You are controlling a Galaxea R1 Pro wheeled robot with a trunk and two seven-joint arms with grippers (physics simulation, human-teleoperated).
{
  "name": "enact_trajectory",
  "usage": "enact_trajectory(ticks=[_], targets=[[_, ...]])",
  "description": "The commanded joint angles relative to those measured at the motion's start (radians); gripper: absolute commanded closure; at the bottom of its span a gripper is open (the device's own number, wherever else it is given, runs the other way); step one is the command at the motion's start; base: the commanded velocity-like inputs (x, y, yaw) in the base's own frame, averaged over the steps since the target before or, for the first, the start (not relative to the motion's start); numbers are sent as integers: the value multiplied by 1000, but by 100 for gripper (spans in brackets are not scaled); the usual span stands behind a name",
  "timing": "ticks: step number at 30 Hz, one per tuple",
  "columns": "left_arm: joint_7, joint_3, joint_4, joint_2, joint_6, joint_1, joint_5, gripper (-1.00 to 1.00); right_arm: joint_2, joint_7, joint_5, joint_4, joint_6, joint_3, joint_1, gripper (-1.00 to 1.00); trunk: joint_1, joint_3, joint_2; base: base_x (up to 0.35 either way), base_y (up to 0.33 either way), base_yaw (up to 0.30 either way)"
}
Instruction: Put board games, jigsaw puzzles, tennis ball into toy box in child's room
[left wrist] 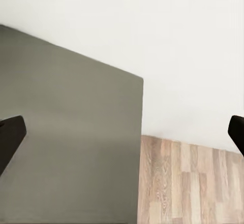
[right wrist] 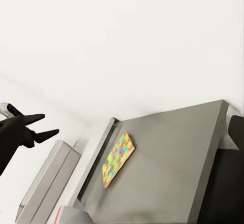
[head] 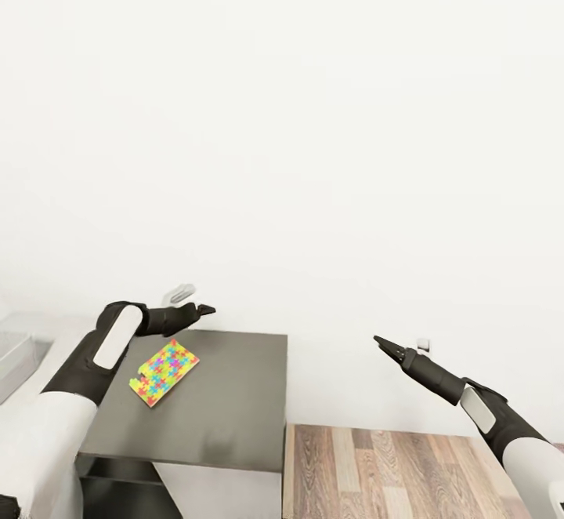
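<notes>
Hovering: my left gripper [head: 202, 310] over the dark table section [head: 235, 401], touching nothing.
Left jaws: spread wide, empty.
Jigsaw puzzle [head: 164, 372]: flat on the table, just below that gripper.
Right gripper [head: 381, 341]: over the floor [head: 392, 472], empty; I cannot tell its opening.

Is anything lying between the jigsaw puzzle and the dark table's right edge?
Nothing: in the head view, bare dark grey table top runs from the jigsaw puzzle to that edge.
</notes>
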Motion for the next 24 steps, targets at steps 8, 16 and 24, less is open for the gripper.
enact_trajectory(ticks=[8, 16, 24], targets=[[39, -3, 30, -11, -26, -8, -74, -100, -3, 1, -4, 1, 10, -2, -1, -100, 1, -15, -2, 0, 0, -62], [41, -3, 32, -12, -28, -8, -93, -100, -9, -30, -3, 1, 10, -1, -1, -100, 1, -27, -2, 0, 0, -10], [42, -4, 32, -9, -30, -8, -95, -100, -9, -99, -4, 0, 10, -1, -1, -100, 1, -40, -2, 36, 1, -1]])
